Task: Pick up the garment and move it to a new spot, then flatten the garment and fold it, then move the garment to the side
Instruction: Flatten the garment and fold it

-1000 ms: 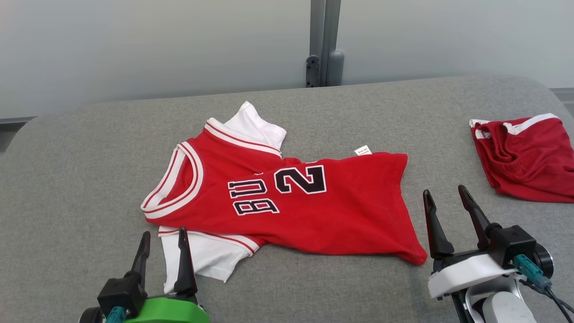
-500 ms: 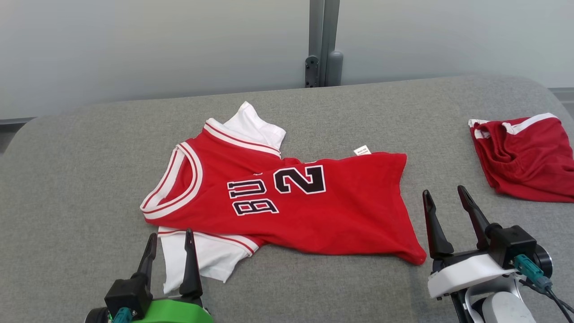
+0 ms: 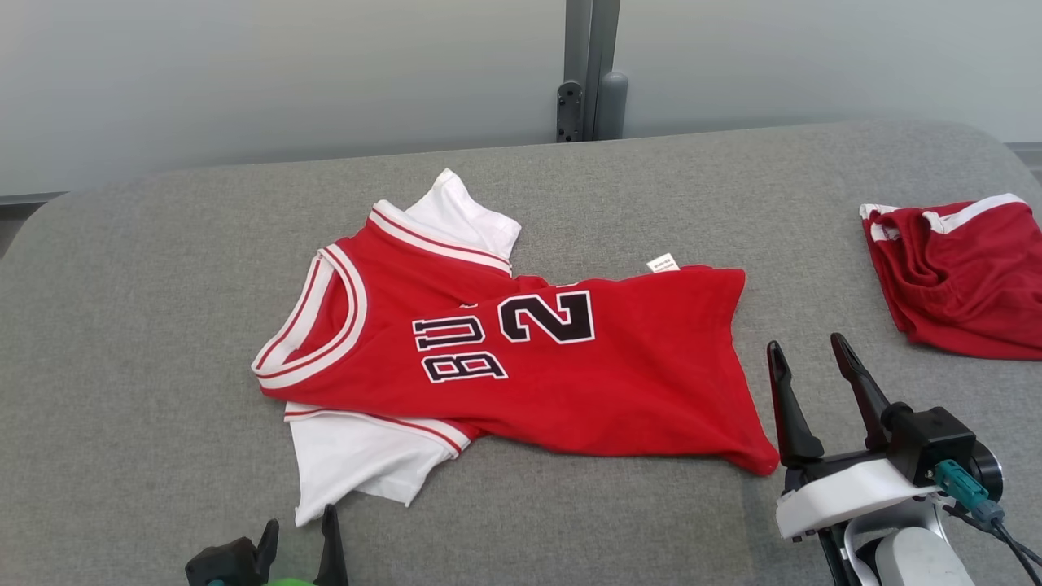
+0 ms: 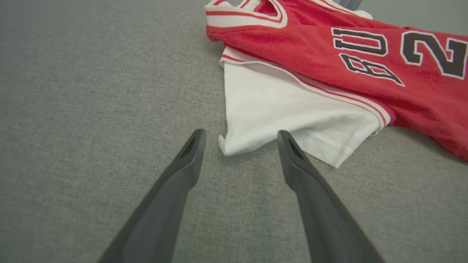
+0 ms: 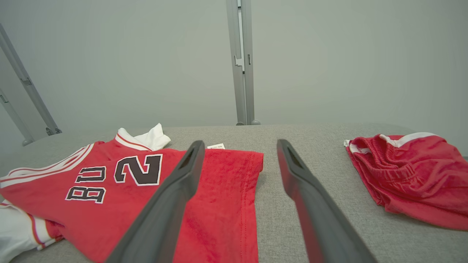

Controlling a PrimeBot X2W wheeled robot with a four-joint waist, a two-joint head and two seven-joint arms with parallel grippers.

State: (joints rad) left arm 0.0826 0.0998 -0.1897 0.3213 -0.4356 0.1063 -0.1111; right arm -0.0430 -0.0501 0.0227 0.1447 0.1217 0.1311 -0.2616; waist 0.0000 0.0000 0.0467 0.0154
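So the red jersey (image 3: 521, 358) is lying roughly in the middle of the grey worktop (image 3: 163, 325), turned sideways. The neck points to the robot's left and the hem to its right. The front faces up, and you can read a black "2" and "BU" on it. It's not properly flat, the body is a bit skewed and rumpled. A white sleeve (image 3: 366, 464) sticks out on the near side and another one pokes out at the far side by the collar. A little white label (image 3: 663, 263) peeks out at the far edge.

The left gripper (image 3: 299, 521) is low at the near edge of the head view, open, with nothing in it. In its wrist view the left gripper (image 4: 241, 134) has the corner of that white sleeve (image 4: 285, 109) sitting right between its fingertips. I can't tell if it's actually touching the cloth.

The right gripper (image 3: 806, 343) is also wide open and empty. It's just beside the near corner of the hem, on the right of it and not on the fabric. From its own camera, the right gripper (image 5: 240, 143) looks along the hem side of the jersey.

Over at the far right there's a bunched-up pair of red shorts (image 3: 961, 277) with white trim, well apart from the jersey. Behind the worktop there's a pale wall (image 3: 244, 73) with a grey post (image 3: 590, 73).
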